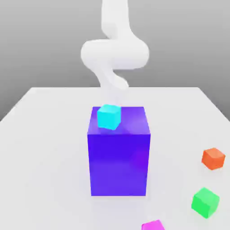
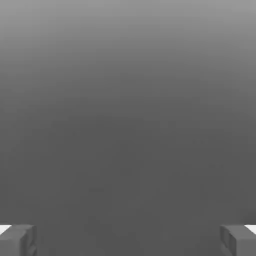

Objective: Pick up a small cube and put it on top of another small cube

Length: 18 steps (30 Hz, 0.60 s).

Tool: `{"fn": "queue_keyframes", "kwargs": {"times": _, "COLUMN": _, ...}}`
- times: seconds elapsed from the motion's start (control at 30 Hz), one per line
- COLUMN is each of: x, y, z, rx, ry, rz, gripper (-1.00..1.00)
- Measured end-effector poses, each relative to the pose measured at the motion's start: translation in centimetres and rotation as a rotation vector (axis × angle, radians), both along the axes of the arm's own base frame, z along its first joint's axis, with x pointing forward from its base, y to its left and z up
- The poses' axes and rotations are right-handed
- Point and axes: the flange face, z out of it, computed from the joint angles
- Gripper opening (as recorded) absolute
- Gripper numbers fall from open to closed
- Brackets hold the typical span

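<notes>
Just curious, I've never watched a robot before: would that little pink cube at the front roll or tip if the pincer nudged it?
The pink cube has flat faces, so it would probably slide, not roll. It looks stiff and likely light, being small beside the purple block.

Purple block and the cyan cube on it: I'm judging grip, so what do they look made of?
Purple block: glossy, plastic-like; a faint pink reflection shows on its front. Cyan cube: matte, plain plastic look, evenly shaded. Both guesses.

Bright, even light — soft blur
</notes>
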Motion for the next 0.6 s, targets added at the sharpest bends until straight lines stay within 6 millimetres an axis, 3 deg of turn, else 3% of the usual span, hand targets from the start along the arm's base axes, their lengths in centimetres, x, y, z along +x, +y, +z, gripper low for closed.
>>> {"fn": "queue_keyframes", "kwargs": {"times": 0.3, "x": 9.9, "y": 2.5, "z": -12.7, "rx": -0.042, "ry": 0.226, "rz": 0.074, "gripper": 0.0}}
{"fn": "queue_keyframes", "kwargs": {"times": 0.6, "x": 15.2, "y": 5.5, "z": -27.8, "rx": -0.077, "ry": 0.447, "rz": 0.159, "gripper": 0.0}}
